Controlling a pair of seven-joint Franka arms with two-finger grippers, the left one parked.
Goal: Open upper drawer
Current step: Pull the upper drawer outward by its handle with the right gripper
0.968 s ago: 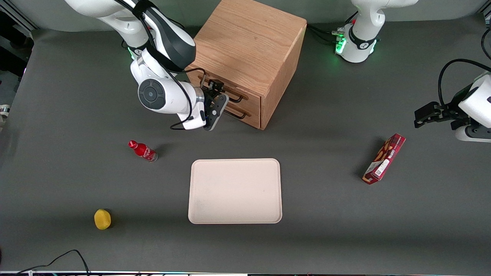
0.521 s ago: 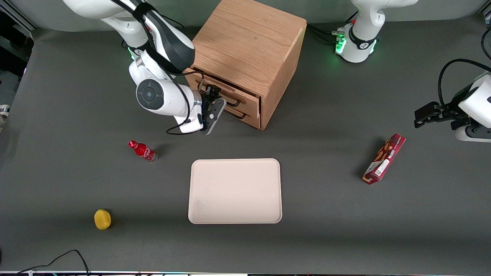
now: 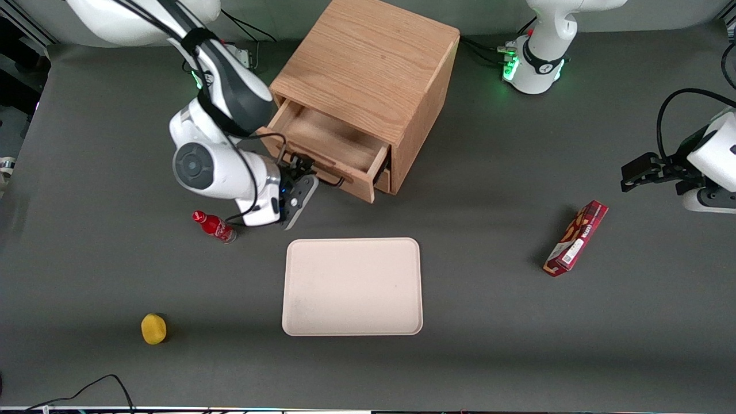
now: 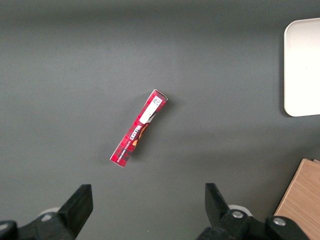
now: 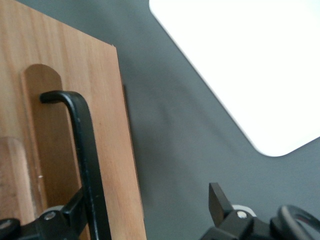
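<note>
Now upper drawer [image 3: 328, 150] pulled well out of cabinet [image 3: 368, 63], plain wood box showing nothing inside. Gripper [image 3: 301, 172] at drawer front, fingers spread wide either side of black handle [image 5: 85, 150], one finger touching it, not clamped. Tray [image 3: 352, 286] bare, nearer front camera than drawer, dark mat strip between. Red bottle [image 3: 214, 226] just beside wrist. Yellow fruit [image 3: 153, 329], snack box [image 3: 576, 238] well apart.

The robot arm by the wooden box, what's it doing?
It is pulling a drawer open. Its tool is at the black handle of the upper drawer of the wooden cabinet. That drawer now sticks well out, and the part of its inside that shows looks bare. A small red bottle lies close beside the arm, and a pale tray sits nearer the front camera.
</note>
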